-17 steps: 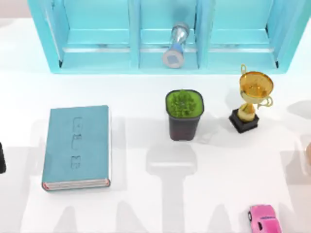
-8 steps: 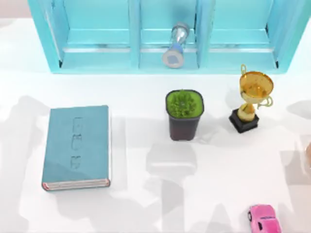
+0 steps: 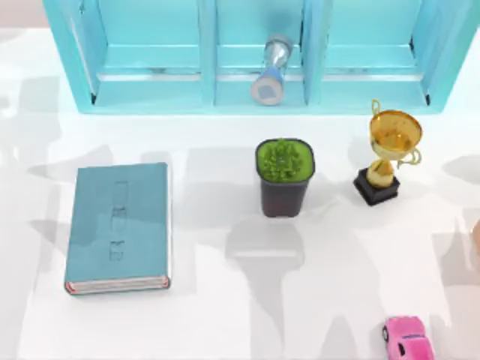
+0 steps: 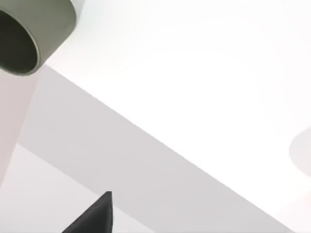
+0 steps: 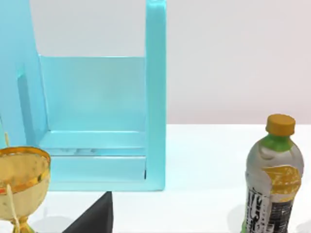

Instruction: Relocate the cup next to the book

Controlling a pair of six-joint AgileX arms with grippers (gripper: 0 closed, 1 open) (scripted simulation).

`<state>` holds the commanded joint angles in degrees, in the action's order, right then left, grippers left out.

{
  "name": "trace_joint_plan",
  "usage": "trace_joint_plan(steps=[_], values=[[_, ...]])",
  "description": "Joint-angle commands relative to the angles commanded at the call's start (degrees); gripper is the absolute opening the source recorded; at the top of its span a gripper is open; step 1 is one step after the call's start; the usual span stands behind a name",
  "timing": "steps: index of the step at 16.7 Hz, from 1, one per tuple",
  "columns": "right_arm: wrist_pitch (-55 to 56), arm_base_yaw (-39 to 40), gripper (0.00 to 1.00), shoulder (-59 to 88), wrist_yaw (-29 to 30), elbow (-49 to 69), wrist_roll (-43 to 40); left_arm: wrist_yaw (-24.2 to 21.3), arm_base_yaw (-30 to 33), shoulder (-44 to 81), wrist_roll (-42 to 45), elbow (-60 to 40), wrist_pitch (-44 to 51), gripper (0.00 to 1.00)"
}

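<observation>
Lying apart from left end effector (image 4: 92, 218), cup (image 4: 29, 29), grip state unclear

3 cameras: 1 overhead, 1 on each wrist.
The top view looks down at a slant on the white desk (image 3: 225, 315), from the teal book (image 3: 118, 227) across to the gold trophy (image 3: 390, 154). The left wrist camera hangs close over bare desk near the grey-olive cup (image 4: 29, 34). The right wrist camera faces level toward the turquoise shelf (image 5: 155, 97), sharing trophy (image 5: 22, 177) and shelf (image 3: 255, 52) with the top view.
</observation>
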<state>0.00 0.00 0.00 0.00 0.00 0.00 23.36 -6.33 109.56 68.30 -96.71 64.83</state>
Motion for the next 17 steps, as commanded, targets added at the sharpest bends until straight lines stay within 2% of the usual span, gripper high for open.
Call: trace_joint_plan(steps=[5, 10, 13, 17], values=[[0.0, 0.0, 1.00, 0.0, 0.0, 0.0, 0.0, 8.3, 0.2, 25.6, 16.2, -30.1, 12.3, 1.00], [0.0, 0.0, 1.00, 0.0, 0.0, 0.0, 0.0, 16.1, 0.8, 43.4, 26.9, -55.5, 19.1, 1.00], [0.0, 0.0, 1.00, 0.0, 0.0, 0.0, 0.0, 19.6, 1.1, 49.7, 30.4, -65.3, 21.2, 1.00], [0.0, 0.0, 1.00, 0.0, 0.0, 0.0, 0.0, 21.4, 1.2, 52.5, 32.0, -69.8, 22.1, 1.00]])
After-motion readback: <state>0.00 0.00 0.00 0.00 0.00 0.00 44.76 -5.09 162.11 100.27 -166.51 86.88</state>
